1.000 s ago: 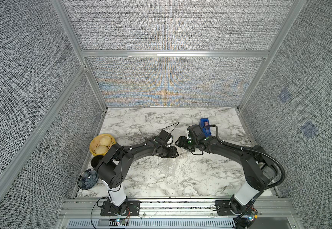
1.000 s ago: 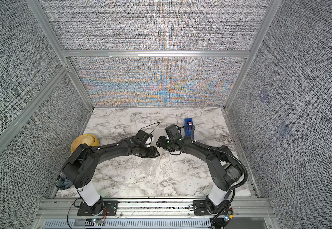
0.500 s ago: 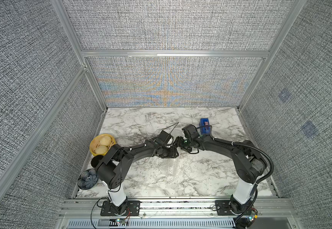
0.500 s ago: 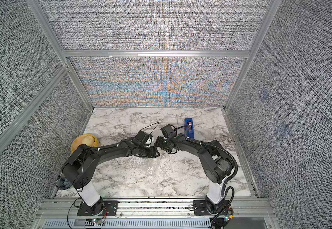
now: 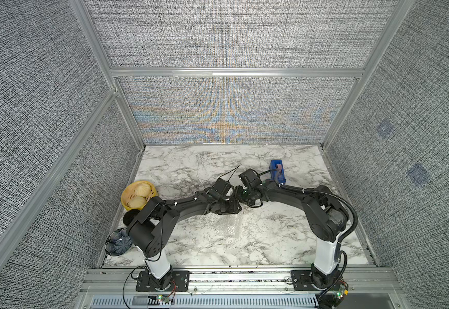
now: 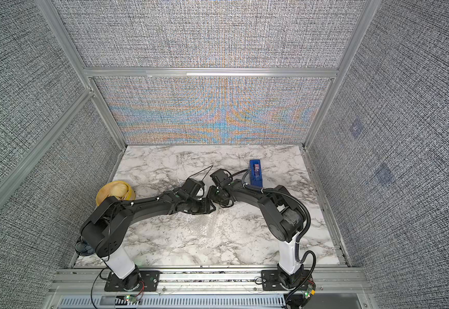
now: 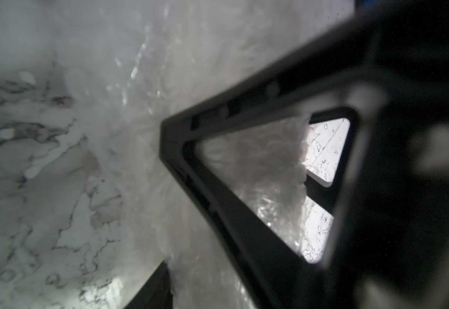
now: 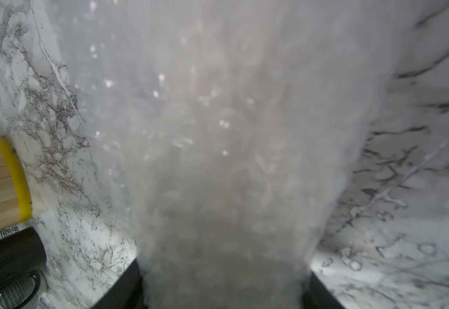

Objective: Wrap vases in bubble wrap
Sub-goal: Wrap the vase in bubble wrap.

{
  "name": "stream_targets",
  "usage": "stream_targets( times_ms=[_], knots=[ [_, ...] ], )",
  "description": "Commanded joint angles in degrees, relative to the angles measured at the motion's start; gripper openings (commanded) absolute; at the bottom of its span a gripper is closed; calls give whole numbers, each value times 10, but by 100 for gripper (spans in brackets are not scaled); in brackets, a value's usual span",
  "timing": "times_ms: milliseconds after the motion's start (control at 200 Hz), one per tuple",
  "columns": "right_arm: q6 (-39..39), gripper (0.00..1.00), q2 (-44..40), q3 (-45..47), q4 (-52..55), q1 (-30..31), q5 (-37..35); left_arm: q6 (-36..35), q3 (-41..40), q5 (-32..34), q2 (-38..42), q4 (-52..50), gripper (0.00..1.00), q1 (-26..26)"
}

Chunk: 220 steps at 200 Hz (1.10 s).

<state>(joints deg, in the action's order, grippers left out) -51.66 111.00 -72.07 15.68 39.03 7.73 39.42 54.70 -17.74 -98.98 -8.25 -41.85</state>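
Observation:
The vase is hidden. A clear, glinting sheet of bubble wrap (image 5: pixel 227 228) (image 6: pixel 212 227) lies on the marble table, in front of both grippers. They meet nose to nose at mid table. My left gripper (image 5: pixel 234 208) (image 6: pixel 210 208) is shut on a bunched, whitish roll of the bubble wrap (image 7: pixel 137 133). My right gripper (image 5: pixel 240 195) (image 6: pixel 214 194) is shut on the same bundle (image 8: pixel 218 133), which fills the whole gap between its two black fingers (image 8: pixel 121 289). A black triangular finger frame (image 7: pixel 218 187) crosses the left wrist view, pressed against the wrap.
At the left edge stand a yellow bowl (image 5: pixel 138 196) (image 8: pixel 1 184) with pale shell-shaped pieces, a black tumbler (image 5: pixel 130 217) (image 8: pixel 9 256) and a dark blue pleated piece (image 5: pixel 118 242). A blue tape dispenser (image 5: pixel 277 171) (image 6: pixel 255 172) sits behind the right arm.
The right arm has moved left up to the left gripper, and its jaws have closed in on the wrap bundle. The left arm has hardly moved.

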Motion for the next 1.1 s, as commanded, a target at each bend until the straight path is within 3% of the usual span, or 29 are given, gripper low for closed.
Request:
stream_targets(
  times_ms=[0, 150, 425, 525, 705, 876, 1096],
  knots=[
    [31, 50, 13, 7, 58, 11, -12, 0, -1, -19, 4, 30, 58, -3],
    [37, 35, 11, 12, 53, 11, -26, 5, -14, -17, 20, 52, 59, -3],
    [58, 33, -11, 38, 38, 9, -54, -10, -80, 19, 141, 55, 78, -2],
    [55, 33, -18, 56, 16, 7, -51, 38, -104, 93, 207, 10, 81, 3],
    [54, 33, -36, 98, -47, 3, -34, 44, -138, 189, 274, -62, 79, 11],
    [55, 32, -59, 157, -141, -3, -6, 109, -176, 146, 263, -5, 76, 41],
    [40, 31, -88, 247, -278, -9, 25, 112, -145, 61, 179, 58, 75, 43]
  ],
)
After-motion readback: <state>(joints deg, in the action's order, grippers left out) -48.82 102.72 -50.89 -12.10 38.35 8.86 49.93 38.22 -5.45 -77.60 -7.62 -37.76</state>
